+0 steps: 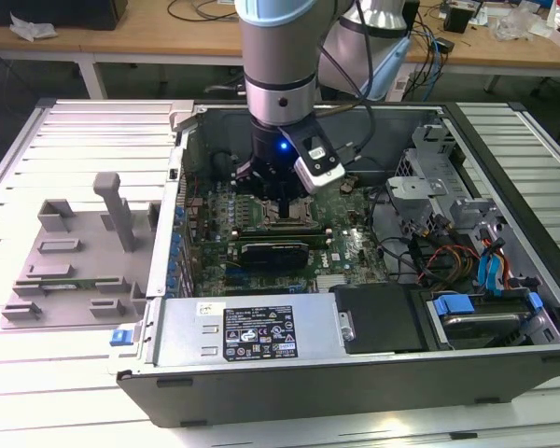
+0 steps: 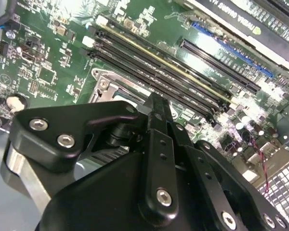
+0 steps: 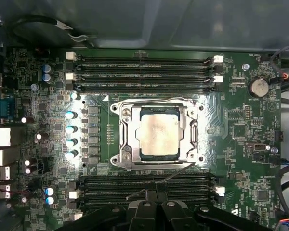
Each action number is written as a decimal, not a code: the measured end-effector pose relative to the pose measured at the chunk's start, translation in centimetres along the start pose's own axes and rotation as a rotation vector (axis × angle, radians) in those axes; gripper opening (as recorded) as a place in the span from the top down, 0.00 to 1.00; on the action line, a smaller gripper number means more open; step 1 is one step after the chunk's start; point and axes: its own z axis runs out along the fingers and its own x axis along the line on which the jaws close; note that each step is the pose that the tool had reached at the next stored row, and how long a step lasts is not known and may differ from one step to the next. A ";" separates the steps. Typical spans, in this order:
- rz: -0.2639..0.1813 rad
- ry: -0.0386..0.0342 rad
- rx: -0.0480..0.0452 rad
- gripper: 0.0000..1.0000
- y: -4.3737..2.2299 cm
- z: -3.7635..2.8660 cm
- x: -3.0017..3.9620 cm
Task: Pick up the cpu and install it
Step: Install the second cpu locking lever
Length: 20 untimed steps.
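- One arm is seen reaching down into the open computer case (image 1: 261, 392) in the exterior view, with the gripper (image 1: 282, 201) hanging just over the motherboard (image 1: 355, 245).
- In the first wrist view, the cpu (image 3: 158, 134) is found lying flat inside the socket frame (image 3: 123, 139), its silvery top square to the frame's edges; it appears already seated.
- Memory slots (image 3: 144, 72) are seen at twelve o'clock of the cpu, and a second bank (image 3: 144, 185) at six o'clock; a row of capacitors (image 3: 70, 134) stands at nine o'clock.
- Nothing is seen held at the gripper. In the second wrist view its dark finger linkage (image 2: 159, 144) is drawn together to a narrow tip above the board, so the fingers are judged closed and empty, though the tips themselves are hidden there.
- A thin metal lever (image 3: 176, 172) is seen slanting from the frame's five o'clock corner toward the gripper; whether it is touched cannot be told.
- For this step to be done well, the chip should be left undisturbed and level, any pressing should be kept straight down, and sideways force on the frame should be avoided, since the contacts beneath are judged delicate.
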 end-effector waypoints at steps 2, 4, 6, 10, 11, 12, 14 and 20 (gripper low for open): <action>0.000 0.0000 0.0000 0.89 0.00 0.05 0.08; 0.000 -0.0001 -0.0002 0.89 0.00 0.09 0.11; 0.000 0.0001 0.0001 0.89 0.00 0.16 0.19; 0.000 -0.0001 -0.0001 0.89 0.00 0.27 0.21; 0.000 0.0001 -0.0002 0.89 0.00 0.33 0.23; 0.000 0.0000 -0.0003 0.89 0.00 0.33 0.23; 0.000 -0.0001 -0.0005 0.89 0.00 0.42 0.26; 0.000 -0.0001 -0.0043 0.89 0.00 0.57 0.31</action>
